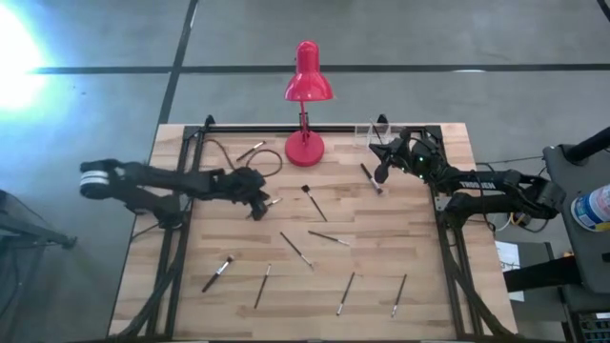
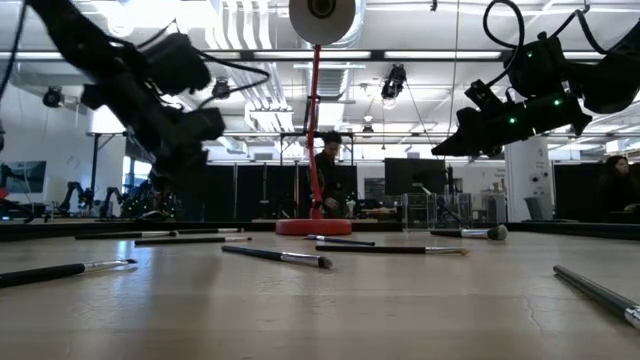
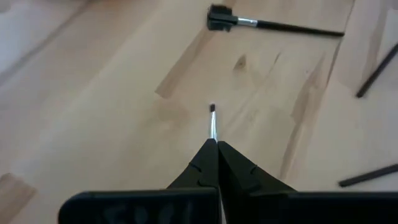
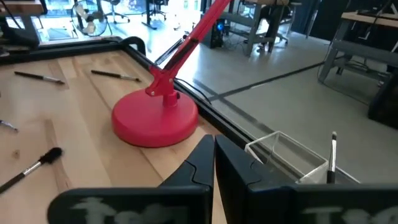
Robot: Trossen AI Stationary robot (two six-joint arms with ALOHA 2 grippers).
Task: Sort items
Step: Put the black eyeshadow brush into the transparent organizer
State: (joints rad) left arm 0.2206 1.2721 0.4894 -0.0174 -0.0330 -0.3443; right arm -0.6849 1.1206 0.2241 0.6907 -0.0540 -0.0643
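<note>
Several thin brushes lie flat on the wooden table (image 1: pixel 229 314), among them one (image 1: pixel 315 202) near the middle and one (image 1: pixel 217 272) at the near left. My left gripper (image 3: pixel 216 144) hangs over the table's left middle (image 1: pixel 259 202), shut and empty, above a thin brush (image 3: pixel 213 121). My right gripper (image 4: pixel 214 146) is shut and empty at the far right (image 1: pixel 378 150), pointing at the red lamp's base (image 4: pixel 155 118). Beside it, a clear container (image 4: pixel 292 155) has one brush (image 4: pixel 334 152) standing upright in it. My left gripper holds nothing; the thin brush lies beneath its two fingertips. The brush lies beneath the fingers, and its small dark bristle tip (image 3: pixel 212 109) sticks out past them. The fingers slant down from the table's left. The brush is on the table; its handle is hidden.
The red desk lamp (image 1: pixel 306 95) stands at the far middle, with a dark cable (image 1: pixel 224 152) looping to its left. A brush with a big dark head (image 1: pixel 374 177) lies just near of my right gripper. Black rails (image 1: pixel 181 238) run along both table sides.
</note>
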